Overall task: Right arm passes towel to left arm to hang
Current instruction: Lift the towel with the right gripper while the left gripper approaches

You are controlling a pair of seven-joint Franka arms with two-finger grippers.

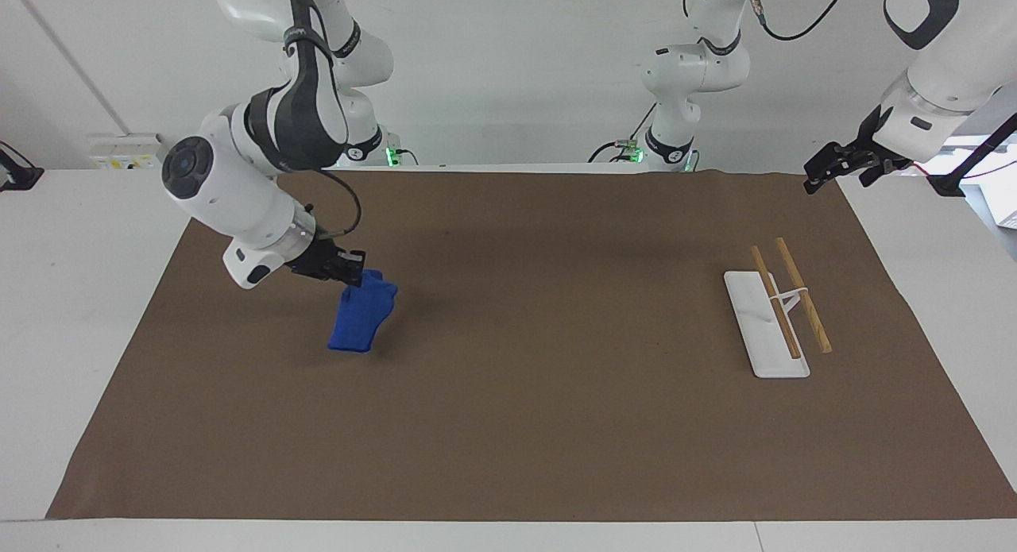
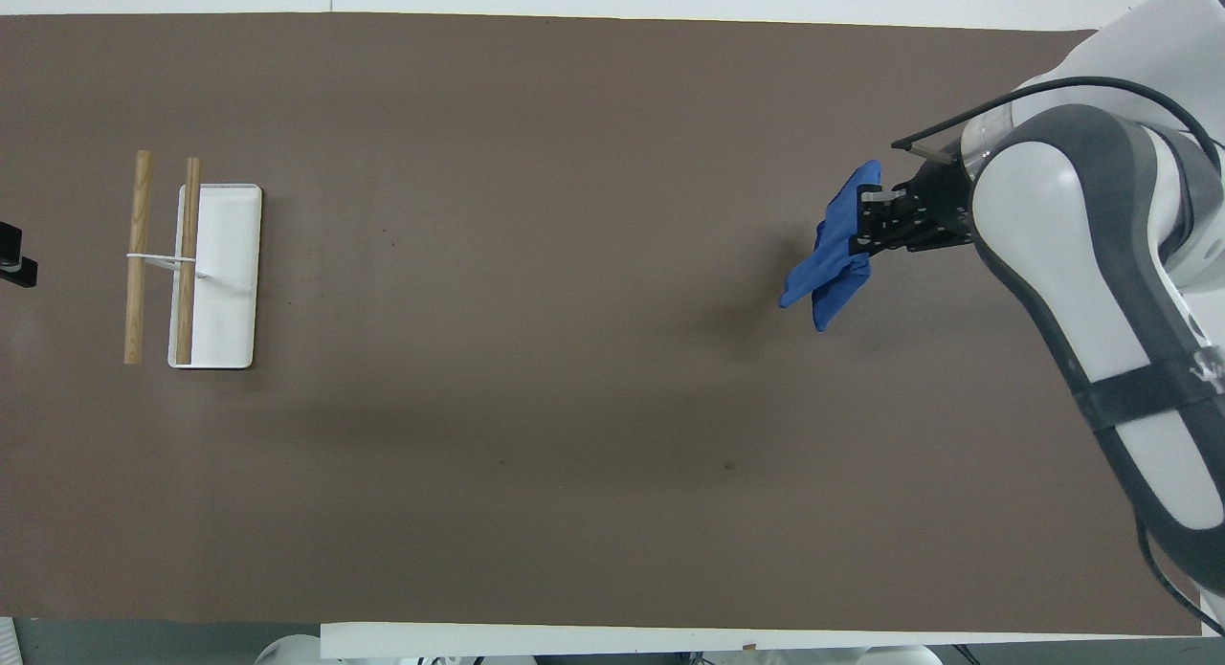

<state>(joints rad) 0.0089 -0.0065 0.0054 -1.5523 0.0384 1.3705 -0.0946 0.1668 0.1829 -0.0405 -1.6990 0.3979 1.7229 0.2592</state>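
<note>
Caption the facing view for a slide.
Right gripper lifts the small royal-blue towel over the brown mat; left gripper waits open above the wooden-bar white rack.

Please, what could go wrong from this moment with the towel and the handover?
1. The right pincer pinches only the top edge of the towel; the bunched cloth might slip out.
2. The left pincer waits open at the mat's corner, so a long carry remains.
3. The hanging towel may offer no clear edge to grip.
</note>
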